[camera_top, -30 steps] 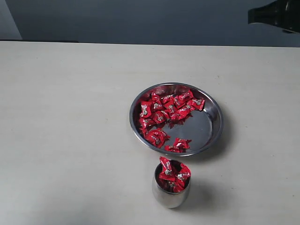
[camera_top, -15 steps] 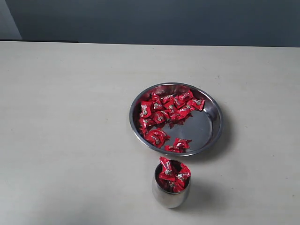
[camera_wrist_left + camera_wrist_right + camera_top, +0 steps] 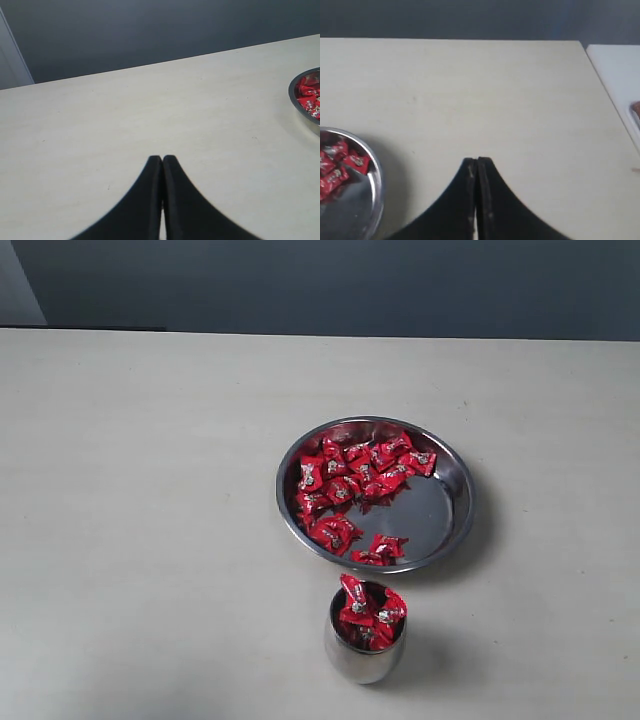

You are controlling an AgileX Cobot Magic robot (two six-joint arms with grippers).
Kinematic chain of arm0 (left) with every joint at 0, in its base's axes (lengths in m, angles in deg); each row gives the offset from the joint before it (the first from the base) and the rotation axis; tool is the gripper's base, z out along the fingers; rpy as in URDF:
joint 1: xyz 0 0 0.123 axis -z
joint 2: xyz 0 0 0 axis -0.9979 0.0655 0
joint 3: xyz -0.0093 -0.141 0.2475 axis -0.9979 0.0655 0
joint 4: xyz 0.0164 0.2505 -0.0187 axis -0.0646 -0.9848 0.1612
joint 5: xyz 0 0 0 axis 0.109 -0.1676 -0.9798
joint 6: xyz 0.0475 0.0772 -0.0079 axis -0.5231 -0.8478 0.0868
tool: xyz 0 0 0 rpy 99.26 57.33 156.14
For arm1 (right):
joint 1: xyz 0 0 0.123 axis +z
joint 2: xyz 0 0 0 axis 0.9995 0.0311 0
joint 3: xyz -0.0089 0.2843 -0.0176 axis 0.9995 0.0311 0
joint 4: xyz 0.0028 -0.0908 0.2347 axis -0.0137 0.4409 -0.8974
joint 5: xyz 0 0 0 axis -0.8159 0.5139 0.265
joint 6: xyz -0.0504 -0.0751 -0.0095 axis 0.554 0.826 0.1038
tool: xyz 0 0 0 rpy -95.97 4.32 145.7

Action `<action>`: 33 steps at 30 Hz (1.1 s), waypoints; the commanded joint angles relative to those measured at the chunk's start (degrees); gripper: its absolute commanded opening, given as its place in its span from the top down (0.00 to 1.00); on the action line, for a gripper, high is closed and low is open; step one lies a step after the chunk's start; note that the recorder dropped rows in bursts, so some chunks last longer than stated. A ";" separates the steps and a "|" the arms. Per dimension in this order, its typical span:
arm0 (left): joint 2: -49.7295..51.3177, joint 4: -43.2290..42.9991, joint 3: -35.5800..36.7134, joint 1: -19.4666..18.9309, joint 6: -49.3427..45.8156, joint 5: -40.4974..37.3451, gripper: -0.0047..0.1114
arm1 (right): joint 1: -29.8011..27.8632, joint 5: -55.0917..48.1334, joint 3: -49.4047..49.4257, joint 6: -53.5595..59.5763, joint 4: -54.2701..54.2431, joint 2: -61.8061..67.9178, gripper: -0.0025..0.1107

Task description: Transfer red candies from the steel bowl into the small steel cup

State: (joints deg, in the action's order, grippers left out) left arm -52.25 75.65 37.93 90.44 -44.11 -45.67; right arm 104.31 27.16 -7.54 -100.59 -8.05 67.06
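Observation:
The steel bowl (image 3: 455,502) sits right of the table's middle, with several red candies (image 3: 350,485) heaped on its left half. In front of it stands the small steel cup (image 3: 364,660), red candies (image 3: 368,612) piled above its rim. Neither arm shows in the exterior view. My left gripper (image 3: 162,158) is shut and empty over bare table, the steel bowl's rim (image 3: 295,102) far off at the frame edge. My right gripper (image 3: 477,160) is shut and empty too, with the steel bowl (image 3: 372,187) and some red candies (image 3: 340,162) off to one side.
The pale tabletop (image 3: 150,490) runs to a dark wall (image 3: 320,280) at the back. In the right wrist view a white surface (image 3: 615,65) lies beyond the table's edge, with a reddish thing (image 3: 635,109) barely showing on it.
A dark arm part at the exterior view's upper right corner one second ago has left the frame. Bowl, cup and candies have not moved.

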 commanded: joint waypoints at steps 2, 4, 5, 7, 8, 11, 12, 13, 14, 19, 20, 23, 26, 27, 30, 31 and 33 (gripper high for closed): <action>-0.25 -0.13 0.29 -0.13 0.32 0.38 0.96 | -7.80 19.62 11.46 5.42 -8.73 -9.02 0.98; -0.25 -0.13 0.29 -0.13 0.32 0.38 0.96 | -10.77 23.57 15.96 7.66 -11.90 -14.24 0.98; -0.25 -0.13 0.29 -0.13 0.32 0.38 0.96 | -12.28 24.39 18.27 8.28 -12.87 -16.97 0.98; -0.25 -0.13 0.29 -0.13 0.32 0.38 0.96 | -14.82 24.74 22.22 9.58 -14.46 -21.72 0.98; -0.25 -0.13 0.29 -0.13 0.32 0.38 0.96 | -16.13 24.39 23.88 9.58 -14.63 -24.29 0.98; -0.25 -0.13 0.29 -0.13 0.32 0.38 0.96 | -19.23 21.94 27.64 10.76 -16.00 -30.88 0.98; -0.25 -0.13 0.29 -0.13 0.32 0.38 0.96 | -19.50 20.70 28.58 11.61 -16.67 -32.84 0.98; -0.25 -0.13 0.29 -0.13 0.32 0.38 0.96 | -19.60 19.67 29.23 11.93 -16.73 -34.08 0.98; -0.25 -0.13 0.29 -0.13 0.32 0.38 0.96 | -19.38 18.83 30.07 12.60 -17.18 -35.59 0.98; -0.25 -0.13 0.29 -0.13 0.32 0.38 0.96 | -19.32 16.66 31.44 12.85 -18.30 -37.47 0.98; -0.25 -0.13 0.29 -0.13 0.32 0.38 0.96 | -19.32 16.66 31.91 12.85 -19.05 -37.60 0.98; -0.25 -0.13 0.29 -0.13 0.32 0.38 0.96 | -19.32 17.49 34.06 13.57 -19.46 -39.59 0.98; -0.25 -0.13 0.29 -0.13 0.32 0.38 0.96 | -19.47 19.89 36.92 15.81 -20.94 -43.87 0.98; -0.25 -0.13 0.29 -0.13 0.32 0.38 0.96 | -19.47 20.15 37.76 16.17 -21.51 -45.43 0.98; -0.25 -0.13 0.29 -0.13 0.32 0.38 0.96 | -19.47 20.26 39.18 16.75 -22.15 -48.47 0.98; -0.25 -0.13 0.29 -0.13 0.32 0.38 0.96 | -19.47 20.26 39.39 16.85 -22.15 -49.12 0.98; -0.25 -0.13 0.29 -0.13 0.32 0.38 0.96 | -19.47 20.26 40.09 16.85 -21.91 -50.01 0.98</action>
State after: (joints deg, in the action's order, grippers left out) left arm -52.25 75.65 37.93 90.44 -44.11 -45.67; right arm 85.10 46.35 31.47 -84.45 -30.09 18.57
